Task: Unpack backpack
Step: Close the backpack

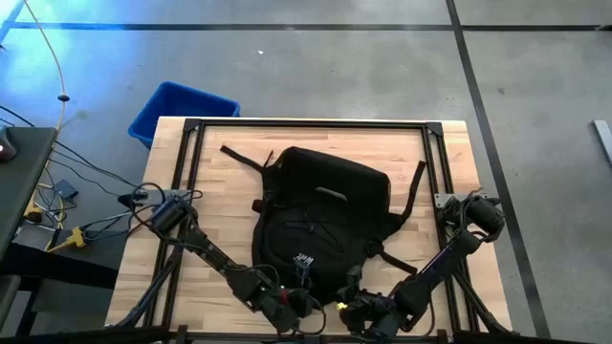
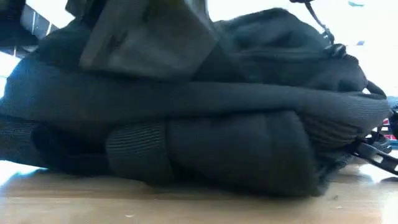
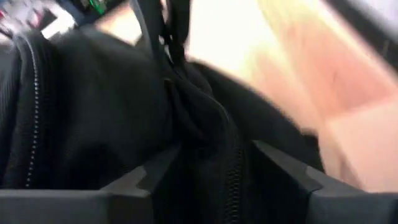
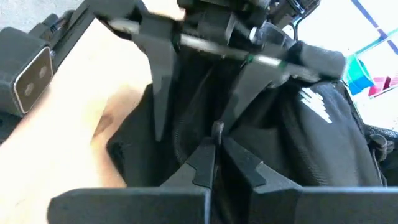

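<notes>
Backpack (image 1: 320, 215) lies flat on table (image 1: 210, 143). Left gripper (image 3: 208, 171) spread around its zipper seam; right gripper (image 4: 217, 146) pinched on zipper pull (image 4: 217, 129).

From above, the light on my table (image 1: 449, 172) is even and quite soft, with a bluish glare on the floor (image 1: 115, 48) at the top left. The backpack (image 1: 320, 225) is black, but some detail still shows in it. In the low view the backpack (image 2: 199, 124) is close and out of focus, and the background behind it is burnt out to white. My left wrist view is strongly blurred, the wood there is overexposed. My right wrist view is sharper, with bright glare at its upper right.
</notes>
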